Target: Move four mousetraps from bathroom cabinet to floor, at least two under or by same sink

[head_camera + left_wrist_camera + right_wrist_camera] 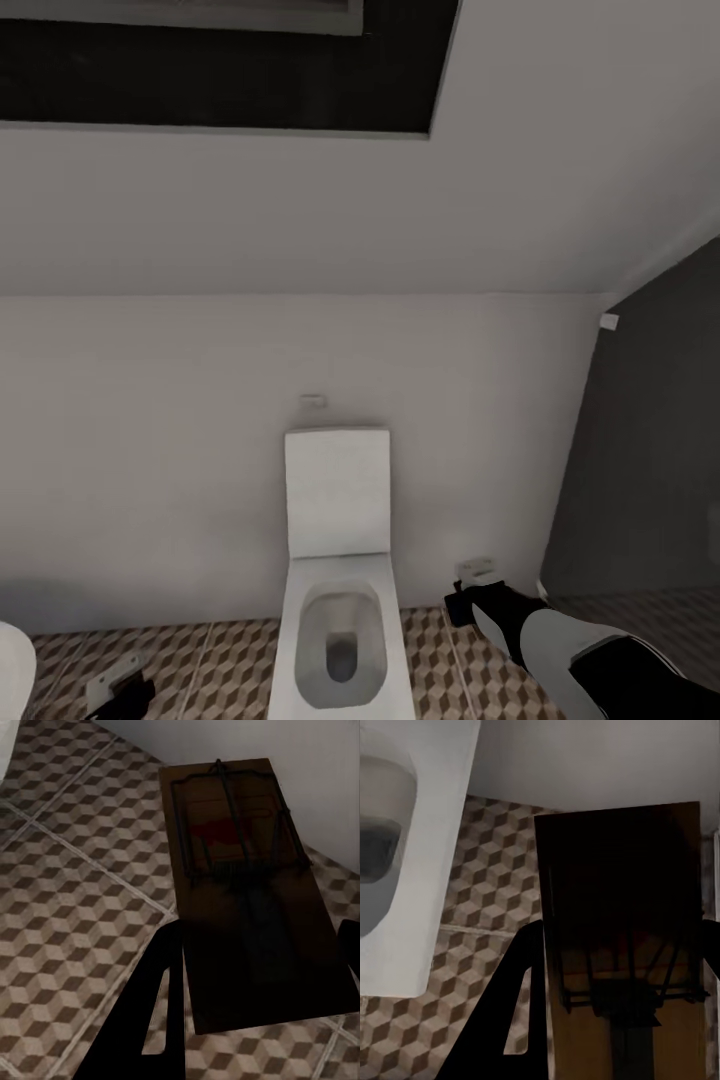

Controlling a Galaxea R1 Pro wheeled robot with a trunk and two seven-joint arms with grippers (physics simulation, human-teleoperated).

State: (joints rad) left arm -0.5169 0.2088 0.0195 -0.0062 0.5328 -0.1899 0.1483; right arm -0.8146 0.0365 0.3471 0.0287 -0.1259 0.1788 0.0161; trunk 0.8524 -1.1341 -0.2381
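I held one mousetrap clamped in my left end effector and another mousetrap in my right end effector, both well above the bathroom floor beside the toilet.

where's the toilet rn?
Head view: the toilet stands centre, against the white back wall on the cube-patterned floor, between the left gripper and right gripper.

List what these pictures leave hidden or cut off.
- Sink: head view, mostly cut off by the frame edge.
- Left mousetrap: left wrist view, near end lost in shadow.
- Right mousetrap: right wrist view, upper half blacked out.
- Left gripper: head view, too small to read.
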